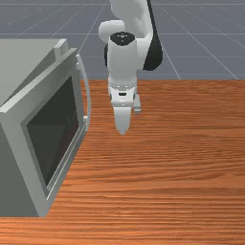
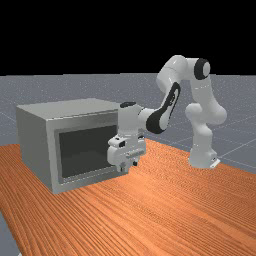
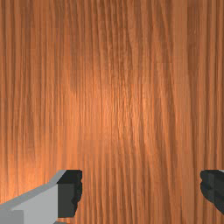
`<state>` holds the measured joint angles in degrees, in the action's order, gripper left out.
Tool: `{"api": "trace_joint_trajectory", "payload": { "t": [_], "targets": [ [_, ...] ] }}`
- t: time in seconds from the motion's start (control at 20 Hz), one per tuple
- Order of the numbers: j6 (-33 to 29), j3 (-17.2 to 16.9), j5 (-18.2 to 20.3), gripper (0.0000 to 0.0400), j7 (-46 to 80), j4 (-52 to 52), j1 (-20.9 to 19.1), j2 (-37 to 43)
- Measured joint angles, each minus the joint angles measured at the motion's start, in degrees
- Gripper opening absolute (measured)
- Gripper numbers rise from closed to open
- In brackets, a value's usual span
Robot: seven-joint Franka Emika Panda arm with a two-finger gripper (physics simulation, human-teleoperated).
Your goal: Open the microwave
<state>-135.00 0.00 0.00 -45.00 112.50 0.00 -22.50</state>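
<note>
Fingers point(image 3: 68, 192) spread and empty, my gripper point(image 1: 122, 130) hangs near the microwave's point(image 1: 24, 57) handle point(image 1: 88, 91); the door point(image 1: 55, 129), I think, is closed.

Bench point(image 1: 167, 167) is wood for sure, streaky grain all over, with a soft satin sheen where the light lands. The microwave point(image 2: 35, 142) looks like plain matt grey metal, pretty smooth; its window point(image 2: 85, 152) reads as dark, smooth glass, handle point(image 1: 88, 93) smooth too. Arm point(image 2: 201, 95) looks like smooth white plastic, same for the tool point(image 2: 128, 166), minus its matt black, rubbery-looking pads point(image 3: 67, 199).
</note>
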Motion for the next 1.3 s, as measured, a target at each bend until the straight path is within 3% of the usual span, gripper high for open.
{"api": "trace_joint_trajectory", "payload": {
  "t": [0.2, 0.25, 0.3, 0.35, 0.45, 0.55, 0.65, 1.05, 1.3],
  "targets": [
    [0.8, -0.5, 0.1, 0.0400, 2.4, 0.4, 0.3, 1.0],
    [9.1, -1.7, -1.3, 0.0246, 13.9, 8.2, 0.2, 9.1],
    [16.4, -2.9, -1.4, 0.0151, 25.1, 11.6, -0.9, 18.7],
    [20.9, -3.6, -1.1, 0.0093, 36.9, 12.5, -2.3, 25.6],
    [25.2, -2.9, 0.1, 0.0035, 62.2, 13.5, -4.4, 31.6],
    [27.5, -2.3, 1.4, 0.0013, 76.7, 14.1, -5.3, 33.0],
    [28.4, -2.3, 2.2, 0.0005, 81.9, 14.4, -5.9, 33.2],
    [30.3, -2.9, 2.8, 0.0000, 84.6, 11.0, -6.7, 33.6],
    [33.8, -7.4, 2.8, 0.0000, 84.1, 1.4, -10.3, 33.2]
  ]
}}
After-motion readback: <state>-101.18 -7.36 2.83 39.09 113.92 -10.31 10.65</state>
